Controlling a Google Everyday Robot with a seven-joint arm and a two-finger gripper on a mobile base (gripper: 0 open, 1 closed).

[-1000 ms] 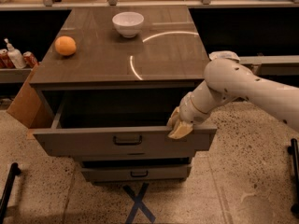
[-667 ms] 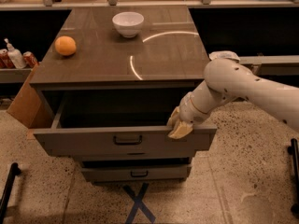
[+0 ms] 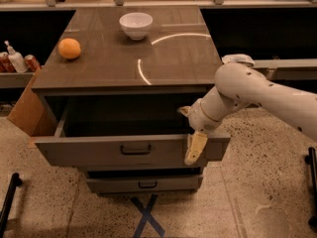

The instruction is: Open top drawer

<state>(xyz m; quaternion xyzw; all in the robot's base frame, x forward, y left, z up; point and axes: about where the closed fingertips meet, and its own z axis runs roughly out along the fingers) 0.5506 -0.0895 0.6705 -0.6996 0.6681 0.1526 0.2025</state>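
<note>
1. I'm looking at a speckled stone floor with a blue tape cross at 6 o'clock, nearest to me.
2. Just beyond the cross is a slightly open lower drawer, narrower than the one above it.
3. The top drawer stands well open in front of the cabinet. Its dark bar handle is at centre and its inside is in shadow.
4. The gripper hangs over the drawer's front panel at 4 o'clock from the handle, with a cream part lying against the panel face. It is fully open, and does not grip the panel.
5. The white arm comes in from 3 o'clock.
6. A cardboard box leans beside the cabinet at 9 o'clock.
7. On the cabinet top, an orange sits at 10 o'clock and a white bowl at 12 o'clock, well apart.
8. Far left, a shelf holds a pump bottle and red cans.
</note>
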